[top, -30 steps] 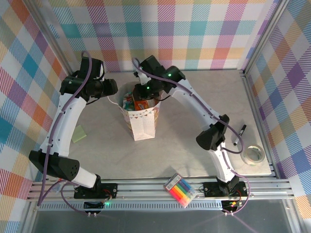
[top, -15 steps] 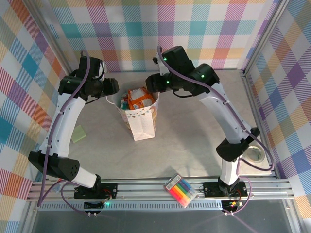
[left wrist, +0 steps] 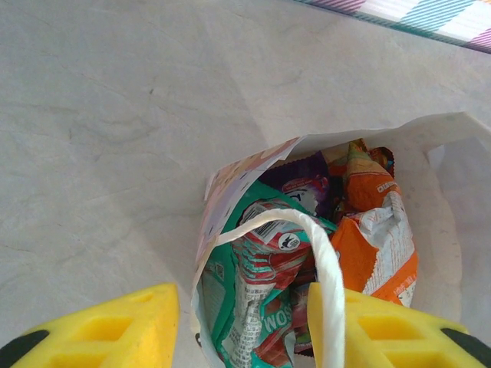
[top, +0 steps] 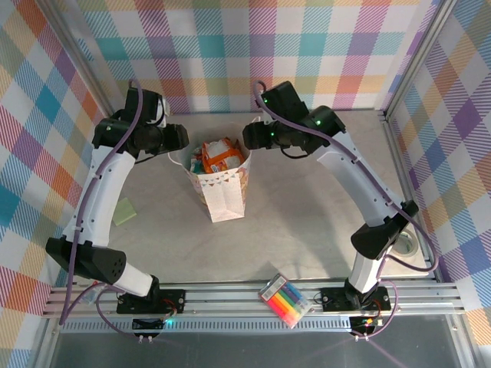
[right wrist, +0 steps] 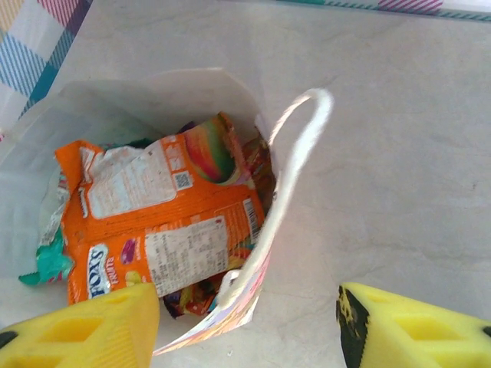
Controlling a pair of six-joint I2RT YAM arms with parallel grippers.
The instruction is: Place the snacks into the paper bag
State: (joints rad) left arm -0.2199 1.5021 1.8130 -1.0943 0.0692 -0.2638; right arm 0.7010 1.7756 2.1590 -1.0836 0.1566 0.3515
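The white paper bag [top: 224,195] stands upright at mid-table with its mouth open. Snacks fill it: an orange packet [right wrist: 169,215] lies on top, with a teal and red packet [left wrist: 245,307] and a purple candy bag [left wrist: 303,180] beneath. My left gripper [left wrist: 242,330] is open astride the bag's left wall, one yellow finger outside and one inside, and the rope handle [left wrist: 326,261] runs over the inner finger. My right gripper [right wrist: 249,330] hangs open above the bag's right wall with nothing in it. From above, the left gripper [top: 182,138] and right gripper [top: 247,136] flank the bag's mouth.
A flat pack of coloured marker pens [top: 285,300] lies on the front rail. A tape roll [top: 402,244] sits at the right, partly behind my right arm. A green note pad [top: 125,212] lies at the left. Plaid walls close in the back and sides.
My right gripper rose out of the bag, drew back to the right and opened, leaving the orange packet on top of the snacks. The left arm stayed put.
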